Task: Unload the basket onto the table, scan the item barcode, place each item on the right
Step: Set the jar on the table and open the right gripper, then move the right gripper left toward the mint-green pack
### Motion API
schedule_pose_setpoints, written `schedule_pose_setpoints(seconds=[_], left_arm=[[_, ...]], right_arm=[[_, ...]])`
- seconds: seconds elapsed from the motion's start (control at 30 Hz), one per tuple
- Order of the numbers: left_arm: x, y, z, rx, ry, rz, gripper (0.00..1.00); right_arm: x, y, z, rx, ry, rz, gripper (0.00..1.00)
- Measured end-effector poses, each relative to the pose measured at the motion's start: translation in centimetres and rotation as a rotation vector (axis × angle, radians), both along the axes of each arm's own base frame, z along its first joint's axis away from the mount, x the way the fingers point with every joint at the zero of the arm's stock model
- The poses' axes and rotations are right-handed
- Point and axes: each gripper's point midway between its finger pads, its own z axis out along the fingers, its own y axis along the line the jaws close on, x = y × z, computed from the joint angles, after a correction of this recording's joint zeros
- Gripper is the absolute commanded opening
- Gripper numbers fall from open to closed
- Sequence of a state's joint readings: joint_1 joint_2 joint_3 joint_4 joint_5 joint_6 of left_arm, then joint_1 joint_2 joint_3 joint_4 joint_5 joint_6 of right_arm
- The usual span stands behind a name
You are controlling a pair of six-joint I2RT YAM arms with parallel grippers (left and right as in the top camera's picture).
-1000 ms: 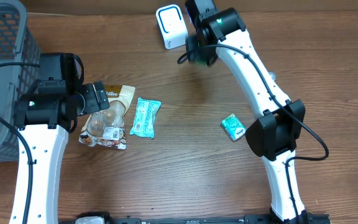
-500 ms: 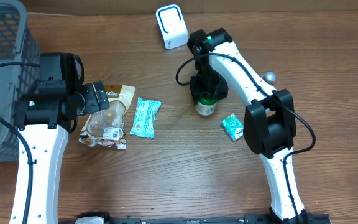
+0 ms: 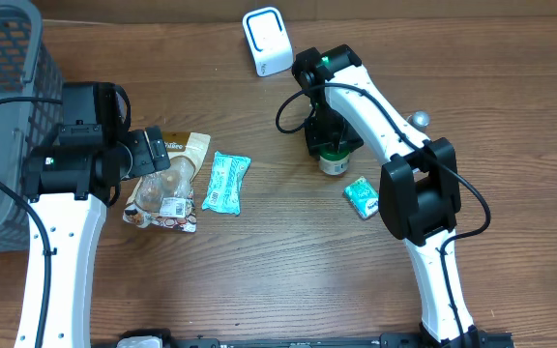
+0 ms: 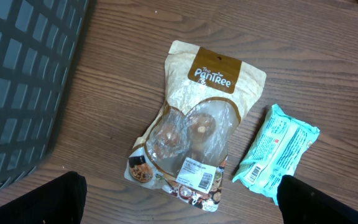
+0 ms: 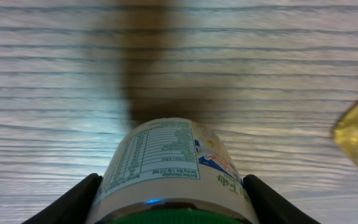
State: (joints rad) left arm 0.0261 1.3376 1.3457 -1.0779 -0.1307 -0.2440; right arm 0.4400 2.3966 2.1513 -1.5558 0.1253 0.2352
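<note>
Right pincer (image 3: 329, 133) is closed about halfway and clamped on a green-capped bottle (image 5: 166, 163). There's a finger on each side of it, and the nutrition panel faces my wrist cam. The bottle hangs straight down from the pincer over the bench (image 3: 288, 271), and honestly I can't tell whether its base touches the wood. Just past the bottle, toward the arm's base, a small teal packet (image 3: 363, 198) lies flat, close but not touching. The white scanner (image 3: 267, 41) sits out beyond the pincer near the far edge of the bench, well apart from the bottle.

Left pincer (image 4: 185, 205) is spread as wide as it goes, with nothing in it. It's hovering over a PanTree snack pouch (image 4: 194, 130) that lies flat right below it, barcode sticker at the near end. A long teal wrapper (image 4: 277, 154) lies just beside the pouch on the pincer's right. The grey basket (image 4: 23, 81) is off to its left.
</note>
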Motion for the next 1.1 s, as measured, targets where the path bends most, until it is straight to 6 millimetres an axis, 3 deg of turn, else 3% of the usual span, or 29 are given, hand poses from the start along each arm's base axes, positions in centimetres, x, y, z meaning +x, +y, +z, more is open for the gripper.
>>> schedule_pose_setpoints(seconds=[0.23, 0.33, 0.7, 0.83, 0.93, 1.0, 1.07, 1.1], left_arm=[[0.0, 0.0, 0.0, 0.0, 0.0, 0.0, 1.0], [0.0, 0.0, 0.0, 0.0, 0.0, 0.0, 0.99], [0.0, 0.0, 0.0, 0.0, 0.0, 0.0, 1.0], [0.0, 0.0, 0.0, 0.0, 0.0, 0.0, 1.0], [0.0, 0.0, 0.0, 0.0, 0.0, 0.0, 1.0], [0.0, 0.0, 0.0, 0.0, 0.0, 0.0, 0.99], [0.0, 0.0, 0.0, 0.0, 0.0, 0.0, 0.99], [0.0, 0.0, 0.0, 0.0, 0.0, 0.0, 1.0]], right_arm=[[0.2, -1.0, 0.2, -0.054, -0.012, 0.011, 0.8], [0.2, -1.3, 0.2, -0.065, -0.013, 0.014, 1.0], [1.1, -1.3, 0.8, -0.069, -0.048, 0.012, 1.0], [3.5, -0.3, 4.5, -0.016, -0.162, 0.005, 1.0], [5.5, 1.6, 7.6, 0.089, -0.27, -0.003, 1.0], [6.0, 2.7, 8.6, 0.155, -0.294, -0.004, 1.0], [5.9, 3.7, 8.8, 0.213, -0.285, -0.005, 0.82], [5.7, 4.2, 8.8, 0.241, -0.273, -0.005, 0.68]])
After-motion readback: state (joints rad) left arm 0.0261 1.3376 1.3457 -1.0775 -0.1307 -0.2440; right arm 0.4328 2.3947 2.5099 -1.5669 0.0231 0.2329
